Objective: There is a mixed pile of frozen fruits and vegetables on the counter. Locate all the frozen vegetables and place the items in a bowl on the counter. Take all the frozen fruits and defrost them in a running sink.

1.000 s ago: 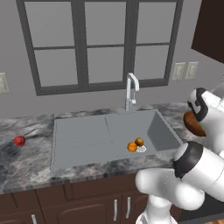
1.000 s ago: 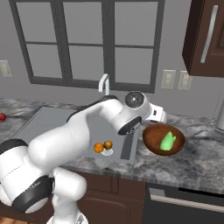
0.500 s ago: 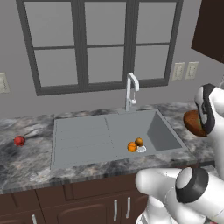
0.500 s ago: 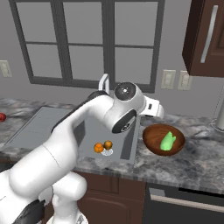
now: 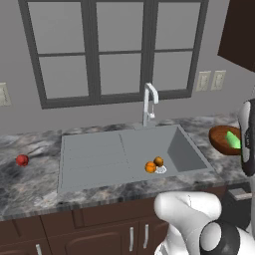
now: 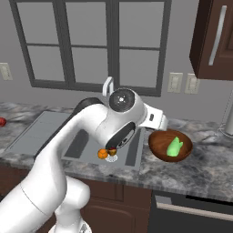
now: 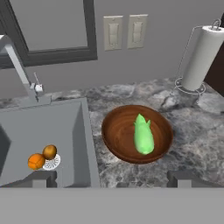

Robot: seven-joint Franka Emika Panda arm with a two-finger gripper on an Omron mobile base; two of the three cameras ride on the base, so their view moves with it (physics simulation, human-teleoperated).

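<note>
Scanning left to right along the grey marbled desk. Far left: a small red ball rests on the stone, well apart from everything else; in the right base view it shows as a sliver at the frame edge.

Next, the sink: ribbed drainboard on its left half, deeper basin on the right, pale gooseneck tap behind it. On the basin floor sit the two fruits, bright orange ball touching the brownish orange ball, both against the round drain. The right base view catches them partly behind the arm; the hand view shows them plainly, orange beside brown on the white drain.

Right of the sink, on the desk: the wooden bowl, with the green pointed piece lying inside it, tip toward the wall. The left base view shows the bowl partly cut off by the arm; the right base view shows it whole.

The hand view adds two wall switch plates above the bowl and a paper towel roll on its stand at far right, upright.

Tool: fingertips stand wide apart at the bottom of the hand view, nothing between them, above the desk edge near the bowl.
</note>
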